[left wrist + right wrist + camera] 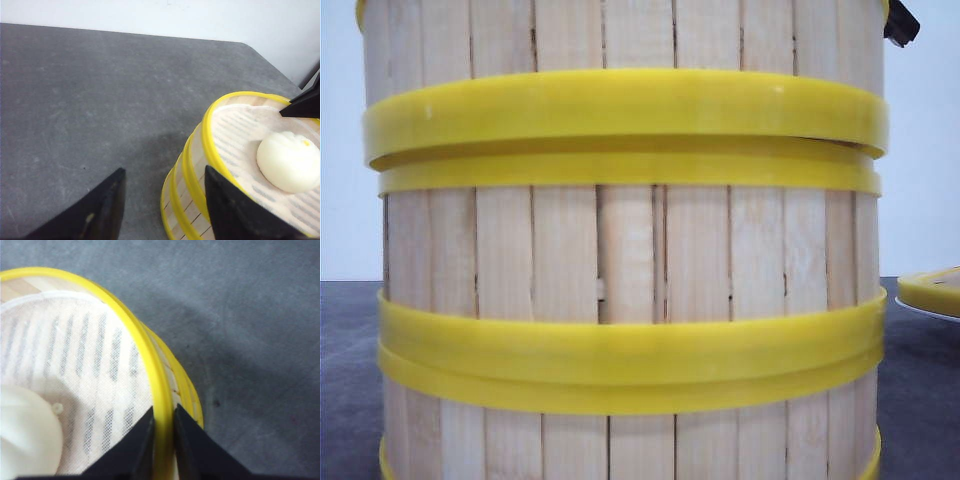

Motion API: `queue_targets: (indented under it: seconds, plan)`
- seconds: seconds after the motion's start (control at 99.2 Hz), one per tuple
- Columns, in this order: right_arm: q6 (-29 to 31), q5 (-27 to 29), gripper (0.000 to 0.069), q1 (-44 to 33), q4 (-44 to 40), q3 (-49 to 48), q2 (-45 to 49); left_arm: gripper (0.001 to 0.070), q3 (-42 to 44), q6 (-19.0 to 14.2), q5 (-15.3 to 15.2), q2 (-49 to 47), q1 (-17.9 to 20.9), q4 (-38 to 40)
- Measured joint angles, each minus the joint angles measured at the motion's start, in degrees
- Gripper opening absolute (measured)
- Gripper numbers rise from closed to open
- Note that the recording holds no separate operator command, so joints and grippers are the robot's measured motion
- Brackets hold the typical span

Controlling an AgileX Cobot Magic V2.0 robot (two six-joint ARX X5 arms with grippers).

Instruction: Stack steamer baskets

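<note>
- Steamer baskets point(620, 270) stacked on dark grey table point(75, 100), close to front cam; stack fills nearly the whole front view, three tiers visible w/ paired yellow rims where tiers meet.
- Top basket point(90, 355) open, w/ pale mesh liner; white bun point(289, 161) sits inside.
- Right gripper point(164, 432) comes from above, fingers pinched on top basket's yellow rim: one finger inside wall, other outside, gap nearly closed on the rim.
- Left gripper point(162, 205) spread wide, holding nothing; one finger over bare table, other just beside the stack's outer wall, contact unclear.
- Yellow-rimmed item on a white plate point(932, 292) at the front view's right edge, apart from stack.
</note>
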Motion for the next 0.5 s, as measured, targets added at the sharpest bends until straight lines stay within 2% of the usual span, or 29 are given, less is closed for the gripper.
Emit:
queue_targets:
  seconds: [0.272,0.323,0.424,0.504]
  plan:
    - [-0.04,0.39,0.0055,-0.02,-0.15,0.00,0.00,0.0296,0.00,-0.02,0.00,0.00,0.00,-1.57]
    - [-0.02,0.31,0.0104,-0.02,-0.20,0.00,0.00,0.0296,0.00,-0.02,0.00,0.00,0.00,-1.57]
    - [0.00,0.46,0.0265,-0.02,-0.20,0.00,0.00,0.0296,0.00,0.00,0.00,0.00,0.00,-1.57]
    - [-0.02,1.84,0.0321,-0.02,0.04,0.00,0.00,0.0296,0.00,-0.02,0.00,0.00,0.00,-1.57]
